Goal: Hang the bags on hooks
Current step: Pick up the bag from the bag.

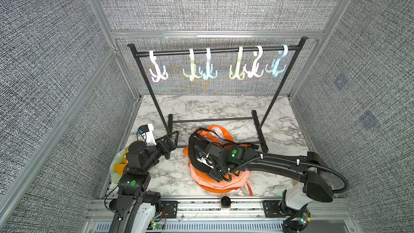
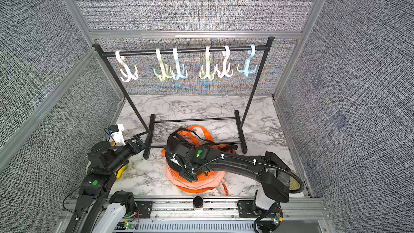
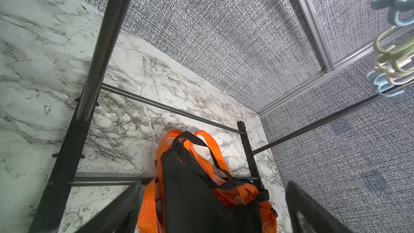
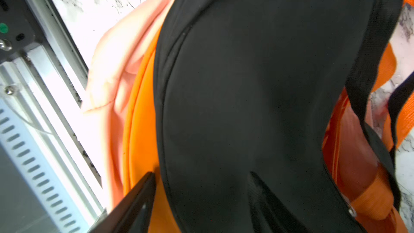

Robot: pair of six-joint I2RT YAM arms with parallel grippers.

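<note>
Booth: grey woven walls (image 1: 212, 3) on three sides, with a white marble table (image 1: 224, 106) as the floor.
Rack, both top views: a black rack (image 1: 212, 51) (image 2: 186, 51) stands across the far half of the table.
Hooks, both top views: six pale hooks (image 1: 159, 72) (image 2: 129, 72) hang along its rail, all bare.
Bag, both top views: the black and orange bag (image 1: 221, 182) (image 2: 197, 184) lies slumped near the middle front of the table, with its orange strap loop over the rack's near base bar.
Left arm, both top views: the left arm (image 1: 143, 153) (image 2: 107, 155) reaches to just beside the rack's left foot, apart from the bag.
Right arm, both top views: the right arm (image 1: 280, 164) (image 2: 235, 164) stretches from the right, with its wrist over the bag.
Left wrist view: the left fingers (image 3: 125, 205) stand wide and hold nothing. The bag (image 3: 201, 198) lies beyond them, against the rack.
Right wrist view: the right fingers (image 4: 139, 198) are apart and pressed to the bag (image 4: 257, 86), one on orange cloth, one on black. I cannot tell whether they pinch it.
</note>
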